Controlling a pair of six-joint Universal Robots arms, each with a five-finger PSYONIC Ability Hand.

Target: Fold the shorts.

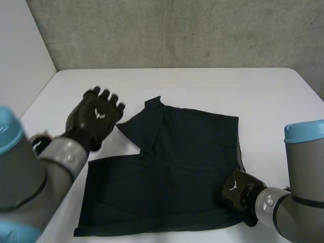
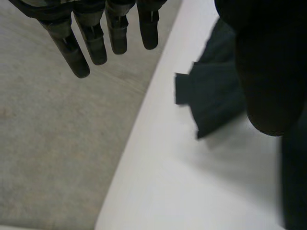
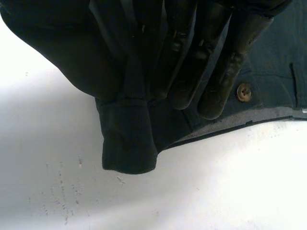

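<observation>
While I look down from the head view, the dark blue shorts (image 1: 172, 177) lie spread on the white surface (image 1: 212, 86), toward the robot's side of it. At the far left, one part of the shorts looks turned over onto the rest, so its edge makes a diagonal line and a pointed flap stands out toward the left robot hand (image 1: 96, 119). That robot hand hovers just beside the shorts at their left, apart from the cloth. From its wrist view I see the fingers (image 2: 96, 43) straight and the thumb (image 2: 271, 72) well apart from them, so it is open and holds nothing.

The right robot hand (image 1: 237, 194) is at the near right corner of the shorts. In its own wrist view the fingers (image 3: 184, 57) and the thumb (image 3: 62, 52) are curled round this corner and pinch a fold of cloth between them; a short piece of cloth sticks out past the grip. A small round button (image 3: 244, 91) sits on the shorts just beside the fingertips, close to a grey inner edge of the cloth. Whether the corner is lifted off the surface, I cannot tell.
</observation>
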